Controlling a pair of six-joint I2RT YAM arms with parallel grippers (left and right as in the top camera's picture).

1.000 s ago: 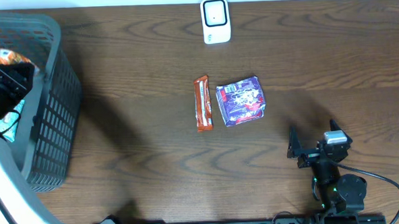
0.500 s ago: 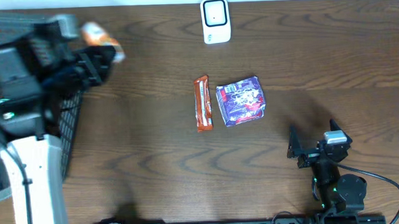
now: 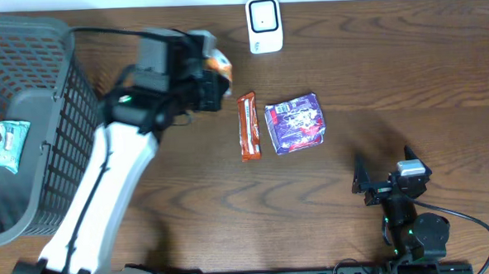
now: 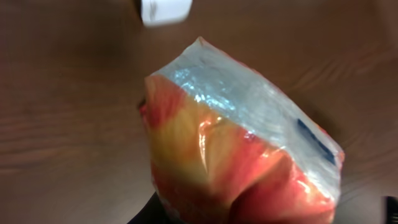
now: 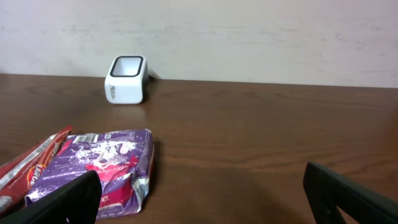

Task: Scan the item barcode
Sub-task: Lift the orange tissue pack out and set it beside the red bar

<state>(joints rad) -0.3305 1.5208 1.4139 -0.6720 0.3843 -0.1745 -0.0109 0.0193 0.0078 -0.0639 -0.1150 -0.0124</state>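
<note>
- Left gripper is clamped tight on a red-and-orange snack packet, which it holds up off the table. In its wrist view the packet fills most of the frame, with crinkled clear film at the top end, and the fingers are hidden beneath it.
- White scanner sits ahead of that gripper and off to its right, close to the table's far edge. Only bare wood lies between the two.
- Orange bar wrapper lies flat just to the right of the left gripper, a little back toward the robot's side.
- Purple packet lies just beside the bar, on the side away from the left gripper.
- Grey mesh basket stands well to the left of the left gripper, at the table's left edge. A teal packet lies inside it.
- Right gripper has its jaws spread wide and holds nothing. It sits low, near the robot's side of the table.
- Purple packet and bar lie ahead of the right gripper, to its left. The scanner stands farther ahead, also to the left.
- Bare wood stretches ahead and to the right of the right gripper, out to the far edge.
- Table is dark brown with a wood grain. A pale plain wall rises behind its far edge.
</note>
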